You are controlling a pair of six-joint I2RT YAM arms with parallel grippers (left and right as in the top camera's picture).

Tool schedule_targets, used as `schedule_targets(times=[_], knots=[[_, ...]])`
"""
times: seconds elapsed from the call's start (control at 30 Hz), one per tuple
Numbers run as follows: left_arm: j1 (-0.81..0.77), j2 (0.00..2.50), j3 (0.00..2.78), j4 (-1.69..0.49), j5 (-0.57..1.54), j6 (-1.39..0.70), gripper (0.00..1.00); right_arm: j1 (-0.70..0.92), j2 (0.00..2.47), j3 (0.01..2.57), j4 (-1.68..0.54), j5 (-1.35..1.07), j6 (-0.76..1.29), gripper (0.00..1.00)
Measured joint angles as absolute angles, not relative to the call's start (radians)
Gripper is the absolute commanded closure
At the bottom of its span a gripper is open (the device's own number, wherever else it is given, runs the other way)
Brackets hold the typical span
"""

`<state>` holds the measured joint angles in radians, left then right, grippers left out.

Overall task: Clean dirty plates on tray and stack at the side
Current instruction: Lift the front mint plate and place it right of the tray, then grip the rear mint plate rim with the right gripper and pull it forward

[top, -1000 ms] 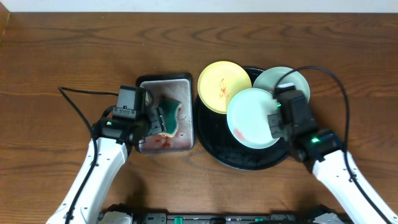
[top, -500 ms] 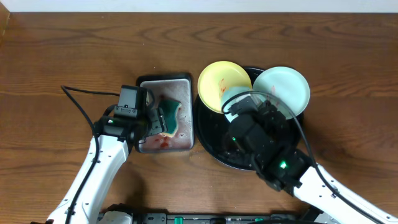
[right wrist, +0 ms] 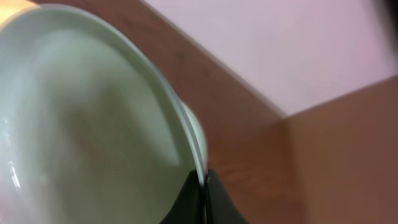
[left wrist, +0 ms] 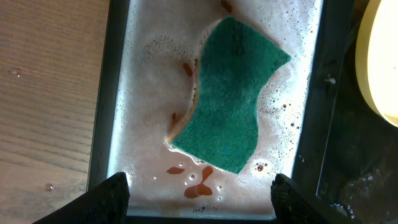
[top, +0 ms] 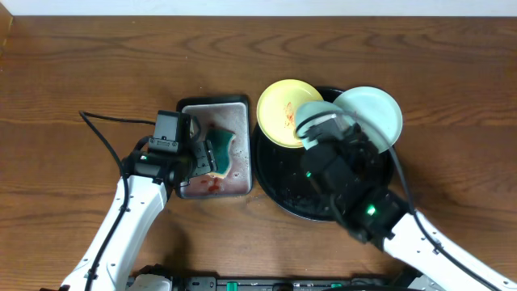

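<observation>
The black tray [top: 275, 176] holds a pale yellow plate [top: 284, 109] with red smears at its back left and a light blue-green plate [top: 373, 109] at its back right. My right gripper [top: 326, 136] is raised over the tray, shut on the rim of a second blue-green plate [top: 313, 118], which is tilted on edge. In the right wrist view the fingers [right wrist: 203, 183] pinch that plate's rim [right wrist: 93, 112]. My left gripper [left wrist: 205, 200] is open and empty over the grey metal tray [left wrist: 115, 93], just short of the green sponge [left wrist: 233, 93].
The grey metal tray [top: 242, 105] left of the black tray holds foamy water, red sauce drops and the green sponge [top: 220, 149]. The yellow plate's edge [left wrist: 379, 62] shows in the left wrist view. Bare wooden table [top: 81, 65] lies all around.
My right arm has swung over the tray and lifted the blue-green plate from lying flat to tilted on edge, shifting slightly back. The left arm has not moved.
</observation>
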<state>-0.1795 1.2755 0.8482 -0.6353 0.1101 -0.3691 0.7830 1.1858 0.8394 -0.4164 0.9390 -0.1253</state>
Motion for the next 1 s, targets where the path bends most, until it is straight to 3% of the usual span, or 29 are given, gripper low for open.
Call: schedule_targets(times=[0.3,0.7,1.0], knots=[[-0.179,1.275,0.847,-0.64,0.11,-0.369,0.26,0.321,1.186,0.841,-0.489,0.492,0.306,0.99],[-0.179,1.275,0.847,-0.646,0.11,-0.369,0.26,-0.399,1.249,0.843,-0.577,0.104,0.637,0.99],[-0.179,1.275,0.847,-0.646,0.11,-0.369,0.26,-0.609,1.426,0.842,-0.543,0.052,0.701,0.99]])
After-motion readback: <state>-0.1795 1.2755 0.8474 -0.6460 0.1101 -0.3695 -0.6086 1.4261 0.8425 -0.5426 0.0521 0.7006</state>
